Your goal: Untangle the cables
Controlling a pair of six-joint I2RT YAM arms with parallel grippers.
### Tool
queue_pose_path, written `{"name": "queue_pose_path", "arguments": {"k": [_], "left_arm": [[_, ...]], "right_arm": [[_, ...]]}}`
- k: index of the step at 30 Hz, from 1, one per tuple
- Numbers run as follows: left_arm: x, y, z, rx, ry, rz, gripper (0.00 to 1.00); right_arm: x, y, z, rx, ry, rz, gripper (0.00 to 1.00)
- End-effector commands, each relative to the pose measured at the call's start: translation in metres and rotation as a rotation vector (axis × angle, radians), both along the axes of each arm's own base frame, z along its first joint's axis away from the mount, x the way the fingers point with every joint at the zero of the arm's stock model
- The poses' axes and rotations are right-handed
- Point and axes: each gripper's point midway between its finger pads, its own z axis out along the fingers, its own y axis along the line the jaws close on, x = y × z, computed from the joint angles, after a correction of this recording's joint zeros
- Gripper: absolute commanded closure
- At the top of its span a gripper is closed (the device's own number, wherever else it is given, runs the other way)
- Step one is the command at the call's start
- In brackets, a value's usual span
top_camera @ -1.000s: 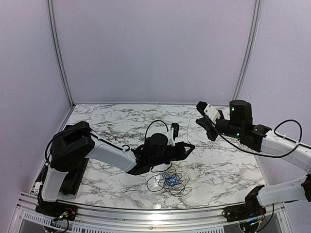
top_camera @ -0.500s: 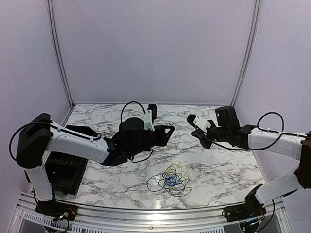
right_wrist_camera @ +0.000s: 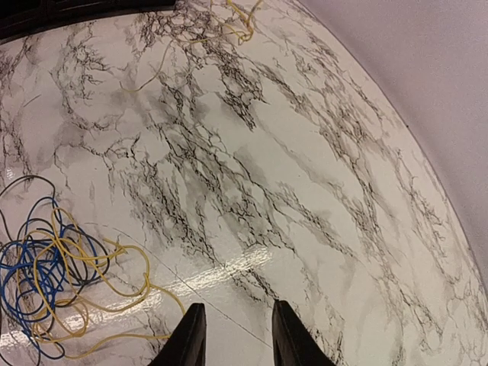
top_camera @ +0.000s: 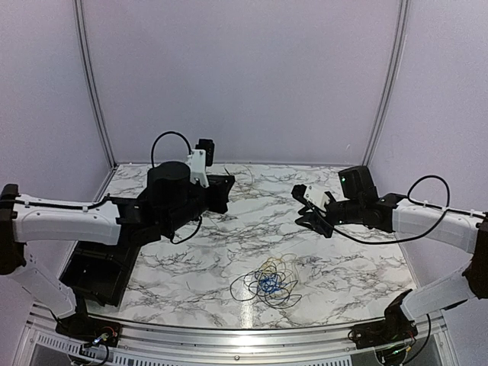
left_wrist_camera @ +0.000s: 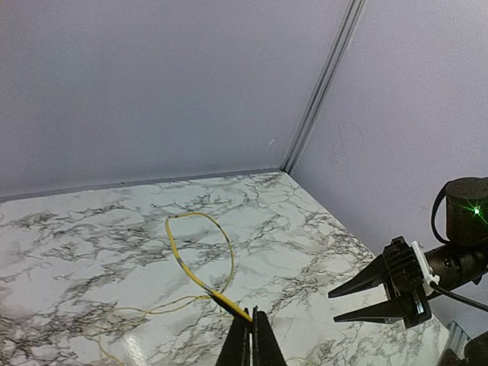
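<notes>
Above the marble table, left claw pinching yellow cable, right claw parted, empty.

A white table veined in black like marble carries a loose tangle of thin cables, blue at the heart with yellow and black loops around it, near its front middle, and a black box at its left near corner.

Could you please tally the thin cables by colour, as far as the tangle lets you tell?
Yellow cable: at least 2
Blue cable: 1
Black cable: at least 1, as the loops overlap
Total: at least 4
</notes>
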Motion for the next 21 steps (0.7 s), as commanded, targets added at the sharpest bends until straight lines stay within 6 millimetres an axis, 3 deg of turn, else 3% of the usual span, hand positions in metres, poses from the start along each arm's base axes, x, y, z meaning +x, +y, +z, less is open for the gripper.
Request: {"name": "queue_pose_path", "arguments": {"k": [1,13,21], "left_arm": [[0.001,0.053,0.013,0.168,-0.035,0.122,1.00],[-0.007,0.184,0.021,0.371,-0.042,0.361,1.00],[0.004,0.240,0.039,0.352,-0.057,0.457,1.00]], "right_arm": [[0.011,-0.001,0.013,-0.007,-0.040,-0.018,0.69],[0.019,-0.011,0.010,-0.065,-0.089,-0.056,0.69],[0.021,-0.014,0.004,-0.082,-0.092,-0.069,0.69]]}}
